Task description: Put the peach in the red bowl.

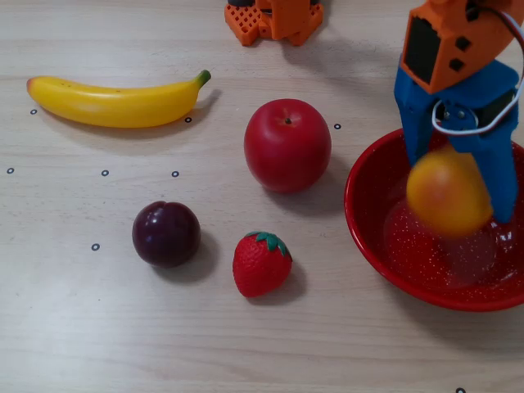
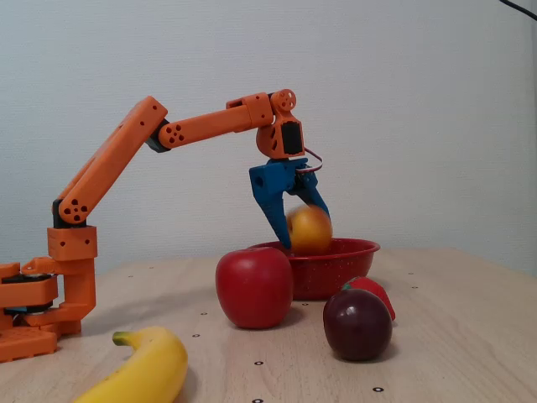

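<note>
Roughly, overhead view L to R: banana [image 1: 115, 101] at upper left on wood-grain table [image 1: 246, 344], stem end pointing right. Below it, dark purple plum [image 1: 166, 233], and just right of that a strawberry [image 1: 261, 263], near but not touching. Red apple [image 1: 287, 144] above strawberry, mid-table, stem dimple up. Orange arm base [image 1: 274, 18] at top edge above apple. Far right: red bowl [image 1: 385, 237], speckled, partly cut by frame edge. Blue gripper [image 1: 458, 192] pointing down over bowl, orange wrist block above it, jaws releasing peach [image 1: 446, 195], one blue finger each side. Peach blurred, yellow-orange, over bowl's interior, near rear half.

Fixed side view, L to R: arm base [image 2: 38, 311] at far left, banana tip [image 2: 151, 365] low in foreground. Arm [image 2: 168, 138] reaching up and right, elbow bent, wrist dropping vertical. Apple [image 2: 254, 286] in front of bowl's left side, hiding part of rim. Gripper [image 2: 300, 235] and peach [image 2: 309, 229] just above bowl rim [image 2: 352, 248], peach bottom about level w/ rim; can't tell if touching bowl floor. Plum [image 2: 357, 324] front right, strawberry [image 2: 377, 295] half hidden behind it.
</note>
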Robot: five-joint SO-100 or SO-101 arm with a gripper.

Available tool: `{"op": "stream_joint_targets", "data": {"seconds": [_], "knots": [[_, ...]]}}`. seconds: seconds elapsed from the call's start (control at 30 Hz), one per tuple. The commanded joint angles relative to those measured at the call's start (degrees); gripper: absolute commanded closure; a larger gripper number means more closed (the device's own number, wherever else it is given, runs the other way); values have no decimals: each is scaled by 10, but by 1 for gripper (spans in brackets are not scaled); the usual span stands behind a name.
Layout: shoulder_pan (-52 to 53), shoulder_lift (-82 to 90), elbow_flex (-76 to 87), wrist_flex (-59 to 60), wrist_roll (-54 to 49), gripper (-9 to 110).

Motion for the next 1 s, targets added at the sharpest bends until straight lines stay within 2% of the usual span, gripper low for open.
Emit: {"op": "stream_joint_targets", "data": {"seconds": [0.0, 0.27, 0.37, 0.57, 0.77, 0.97], "knots": [[14, 43, -12, -19, -14, 53], [3, 102, 40, -69, -17, 51], [-6, 155, 57, -97, -26, 61], [-26, 281, 68, -131, -84, 72], [-67, 390, 97, -112, -116, 101], [-128, 488, 169, -118, -147, 101]]}}
